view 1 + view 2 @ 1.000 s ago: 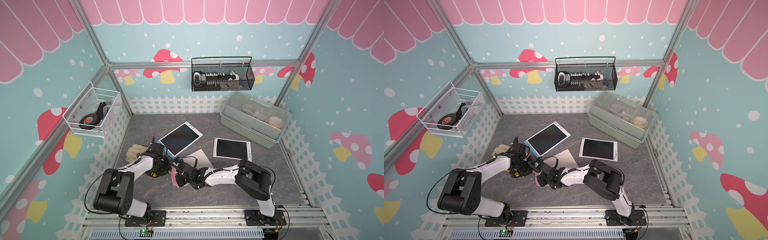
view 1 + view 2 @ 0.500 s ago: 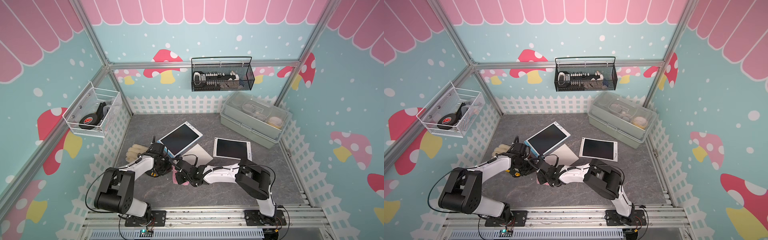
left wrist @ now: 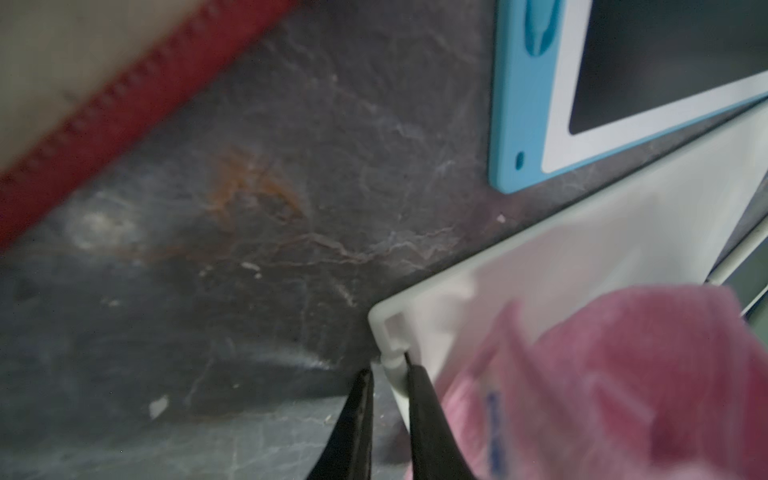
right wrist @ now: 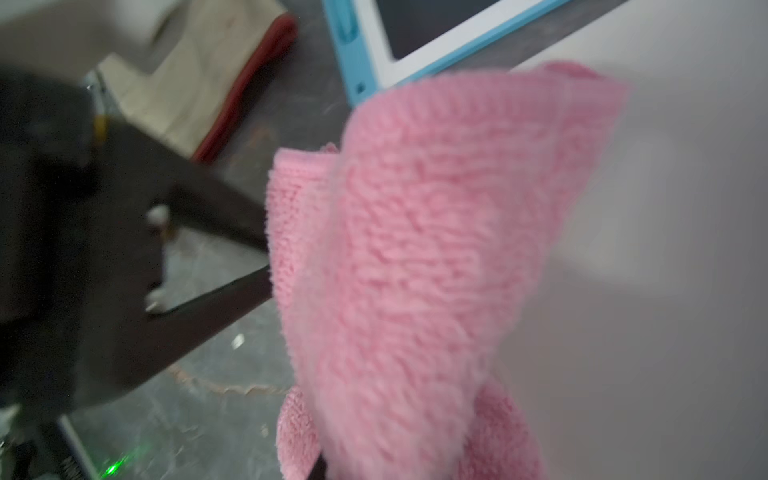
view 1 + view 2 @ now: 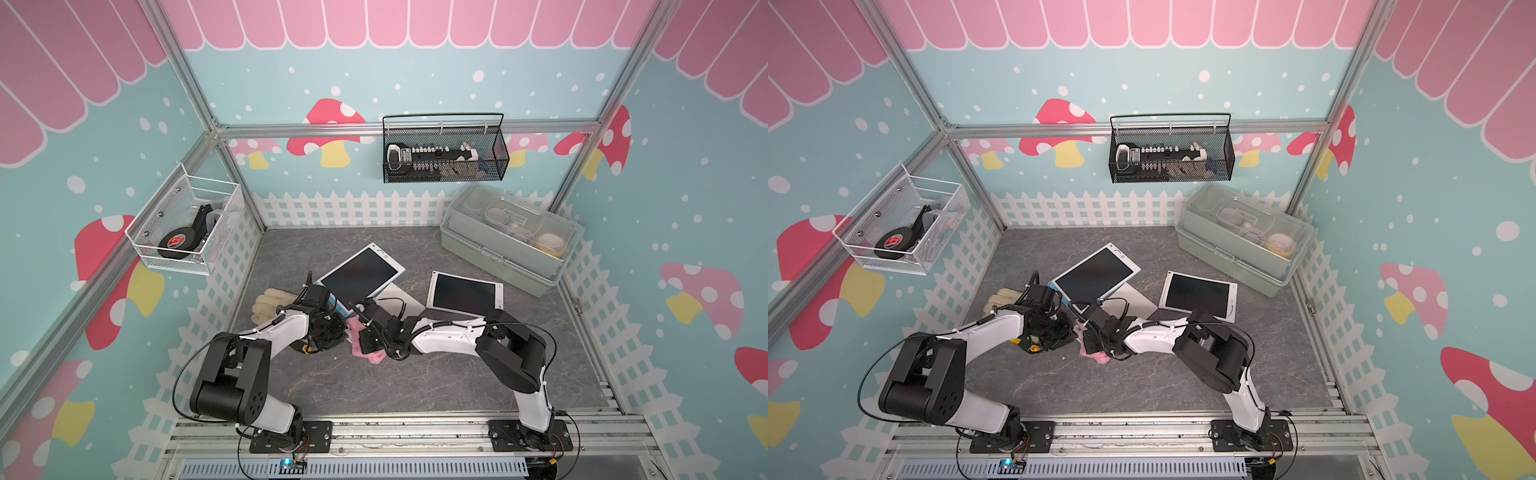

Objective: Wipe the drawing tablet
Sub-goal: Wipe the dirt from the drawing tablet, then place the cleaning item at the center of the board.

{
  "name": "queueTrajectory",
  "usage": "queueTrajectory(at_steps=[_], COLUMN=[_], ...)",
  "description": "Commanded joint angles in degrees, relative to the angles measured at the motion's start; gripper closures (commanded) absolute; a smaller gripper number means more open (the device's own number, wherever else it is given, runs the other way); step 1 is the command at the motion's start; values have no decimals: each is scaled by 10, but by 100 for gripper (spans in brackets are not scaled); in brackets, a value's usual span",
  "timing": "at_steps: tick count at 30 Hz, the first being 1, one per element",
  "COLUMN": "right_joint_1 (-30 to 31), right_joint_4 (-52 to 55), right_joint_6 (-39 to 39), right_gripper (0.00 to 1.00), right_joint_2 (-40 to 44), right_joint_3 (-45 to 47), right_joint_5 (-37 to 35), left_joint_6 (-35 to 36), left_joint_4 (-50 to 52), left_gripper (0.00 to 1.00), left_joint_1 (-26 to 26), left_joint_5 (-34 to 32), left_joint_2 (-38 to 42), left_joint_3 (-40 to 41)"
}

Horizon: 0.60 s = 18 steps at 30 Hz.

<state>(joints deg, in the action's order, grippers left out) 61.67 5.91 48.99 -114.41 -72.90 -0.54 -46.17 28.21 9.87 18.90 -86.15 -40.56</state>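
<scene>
Pink cloth (image 5: 371,356) hangs bunched from the right gripper (image 5: 362,337), whose jaws are closed on it near the middle of the grey stone-patterned table (image 5: 415,382). The cloth drapes over the near corner of a pale panel (image 5: 399,301), and from where I stand it hides the right fingertips. The left gripper (image 3: 387,368) comes in from the other side with its black fingers (image 3: 419,415) at a narrow gap, pinching that same panel's corner tab. The blue-framed drawing tablet (image 5: 359,274) lies flat and askew just beyond both grippers, dark screen up and uncovered. A white-framed tablet (image 5: 465,291) sits toward the right edge, its near edge partly crossed by the right arm. A beige glove (image 5: 272,305) lies by the left edge behind the left arm. A lidded storage box (image 5: 507,237) fills the far right corner. Two wire baskets (image 5: 444,153) hang on the walls.
</scene>
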Motion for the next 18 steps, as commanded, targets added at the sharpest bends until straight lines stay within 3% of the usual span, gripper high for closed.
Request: queueTrajectory(at_steps=[1, 5, 8, 14, 18], right_joint_1=[-66, -170, -211, -207, -166], right_joint_4=[83, 153, 208, 306, 254], right_joint_6=[25, 30, 49, 163, 151], right_gripper=[100, 100, 100, 100, 100], right_joint_2=[18, 66, 123, 234, 266], right_joint_3=[32, 101, 139, 202, 194], right_joint_5=[-20, -52, -89, -174, -203], left_joint_6=[8, 10, 10, 9, 9], left_joint_4=[45, 46, 46, 46, 48], left_gripper=[82, 82, 82, 82, 82], left_joint_1=[4, 4, 5, 6, 8], left_joint_5=[-42, -43, -46, -43, -42], left_joint_2=[-40, -43, -42, -47, -45], left_joint_3=[26, 24, 24, 20, 16])
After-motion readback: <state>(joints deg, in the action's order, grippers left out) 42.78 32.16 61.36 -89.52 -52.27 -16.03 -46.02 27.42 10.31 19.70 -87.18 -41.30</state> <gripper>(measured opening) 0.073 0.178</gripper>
